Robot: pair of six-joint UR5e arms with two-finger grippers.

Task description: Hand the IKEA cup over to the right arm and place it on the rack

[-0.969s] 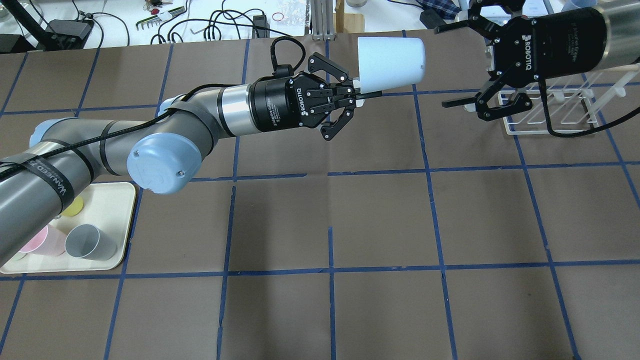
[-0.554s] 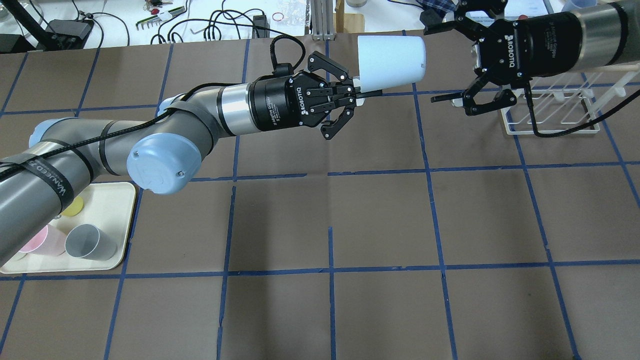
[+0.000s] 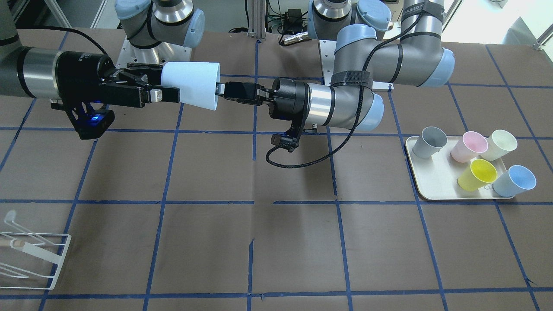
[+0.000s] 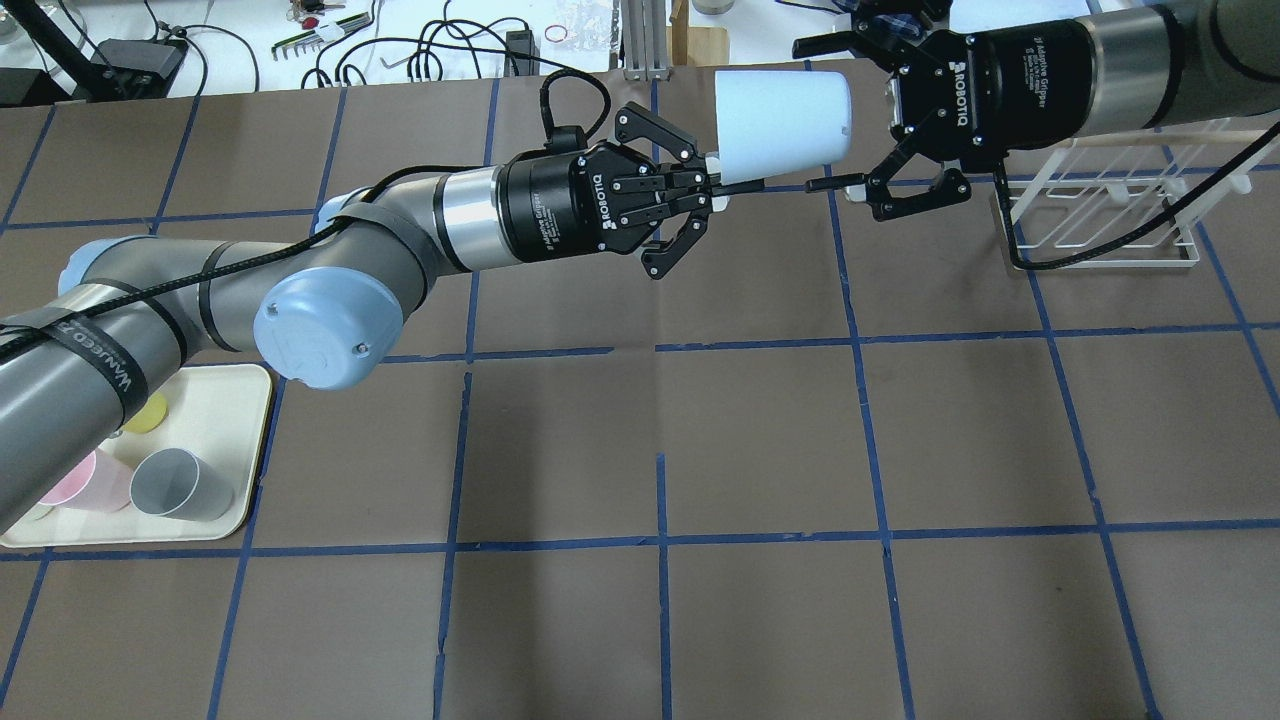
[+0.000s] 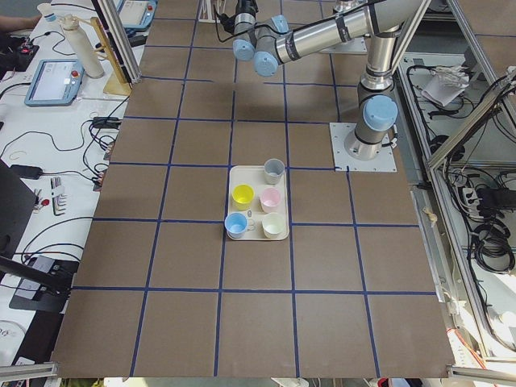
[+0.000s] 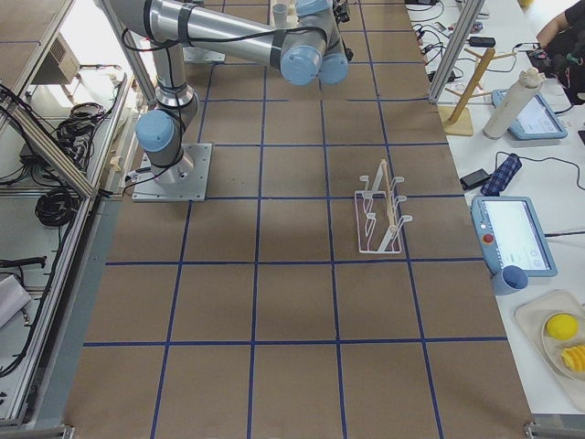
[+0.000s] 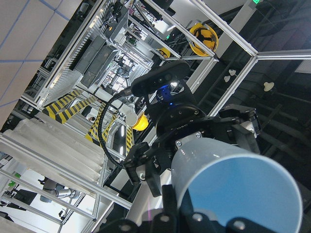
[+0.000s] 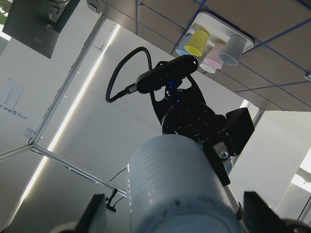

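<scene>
Above table point(image 4: 760, 440), level right pincer point(image 4: 806, 116) straddles IKEA cup point(image 4: 772, 128).

ikea cup point(image 4: 775, 120) between left hand point(image 4: 738, 187), right hand point(image 4: 810, 115)

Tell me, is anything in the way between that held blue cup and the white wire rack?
Yes. Only the open right gripper, straddling the IKEA cup at its base, lies between it and the rack.
</scene>
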